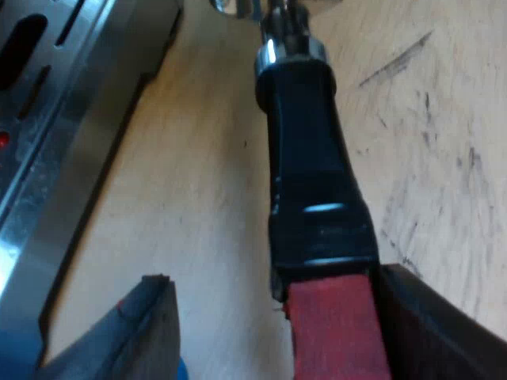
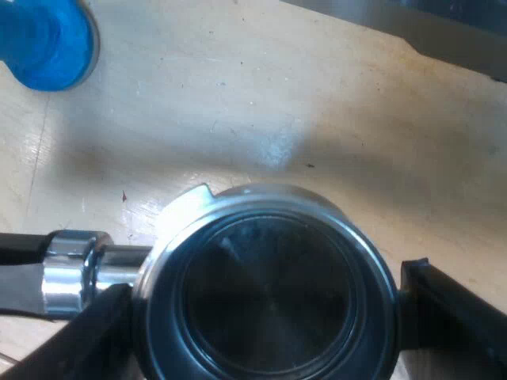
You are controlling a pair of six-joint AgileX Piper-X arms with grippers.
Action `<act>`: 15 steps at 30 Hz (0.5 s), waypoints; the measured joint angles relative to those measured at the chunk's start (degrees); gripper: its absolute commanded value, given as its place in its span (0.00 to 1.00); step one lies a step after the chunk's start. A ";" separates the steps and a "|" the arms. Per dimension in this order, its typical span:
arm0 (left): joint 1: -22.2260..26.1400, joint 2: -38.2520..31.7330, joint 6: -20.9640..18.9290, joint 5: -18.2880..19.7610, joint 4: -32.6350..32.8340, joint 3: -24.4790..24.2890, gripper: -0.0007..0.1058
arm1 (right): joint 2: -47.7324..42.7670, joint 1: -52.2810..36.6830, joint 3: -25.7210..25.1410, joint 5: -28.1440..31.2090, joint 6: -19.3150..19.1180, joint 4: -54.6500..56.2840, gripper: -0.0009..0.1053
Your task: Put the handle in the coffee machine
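1. Pale, scratched wood of the desk (image 1: 198, 206) lay under everything, and the slotted steel base of the espresso machine (image 1: 55, 150) ran along one side of it.
2. Left jaws stood open astride the metal holder (image 1: 309, 158), a steel-necked piece with a glossy black handle ending in a red end (image 1: 333, 332). One black finger (image 1: 444, 332) lay against the red part. The other finger (image 1: 154, 321) was apart from it, with bare desk showing between.
3. Right jaws were closed on the holder's round steel bowl (image 2: 269, 293). One finger (image 2: 87, 332) sat beside the neck and one finger (image 2: 451, 317) at the far side, and both appeared to touch the rim. The bowl's dark inside looked empty.
4. A blue tamper (image 2: 43, 39) stood on the desk, well apart from the bowl. A grey edge of the machine crossed the desk beyond it.
5. The holder was out in the open near the machine, not locked into its front. I could not tell whether it rested on the desk or hung just above it.
6. By my judgement the task was at an early stage: the grasp was made, but nothing was fitted. Carrying the holder to the machine's front, seating the bowl and turning the handle home were all left to do.
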 measured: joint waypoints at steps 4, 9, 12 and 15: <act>0.00 1.37 0.00 0.00 -0.06 0.00 0.52 | 0.00 0.00 0.00 0.08 0.20 0.00 0.01; 0.00 2.73 0.00 0.25 -0.17 0.00 0.52 | 0.00 0.00 0.00 0.08 0.20 0.00 0.01; 0.00 4.54 0.00 0.65 -0.29 0.00 0.52 | 0.00 0.00 0.00 -0.15 0.20 0.00 0.01; 0.00 5.67 0.00 1.04 -0.40 0.22 0.52 | 0.00 0.14 0.00 -0.44 0.36 -0.12 0.01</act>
